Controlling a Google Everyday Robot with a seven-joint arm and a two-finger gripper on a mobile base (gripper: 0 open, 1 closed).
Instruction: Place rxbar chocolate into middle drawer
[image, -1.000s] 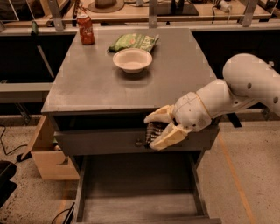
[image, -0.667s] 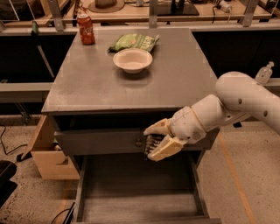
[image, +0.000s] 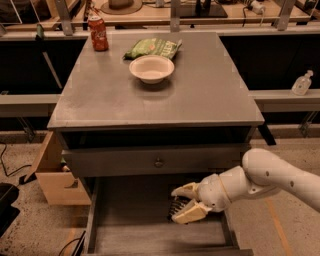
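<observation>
My gripper (image: 181, 204) reaches in from the right on a white arm and hangs low over the open middle drawer (image: 135, 237), near its right side. Its tan fingers (image: 186, 190) are shut on the rxbar chocolate (image: 175, 206), a dark flat bar with pale lettering, only partly visible between them. The bar is just above the drawer's plank floor; I cannot tell whether it touches it.
Above the open drawer is a shut drawer front with a round knob (image: 158, 162). The grey cabinet top (image: 200, 100) holds a white bowl (image: 151, 68), a green chip bag (image: 152, 47) and a red can (image: 98, 34). A wooden box (image: 55, 175) stands at the left.
My gripper has moved down with the bar, from in front of the knobbed drawer front to inside the open drawer.
</observation>
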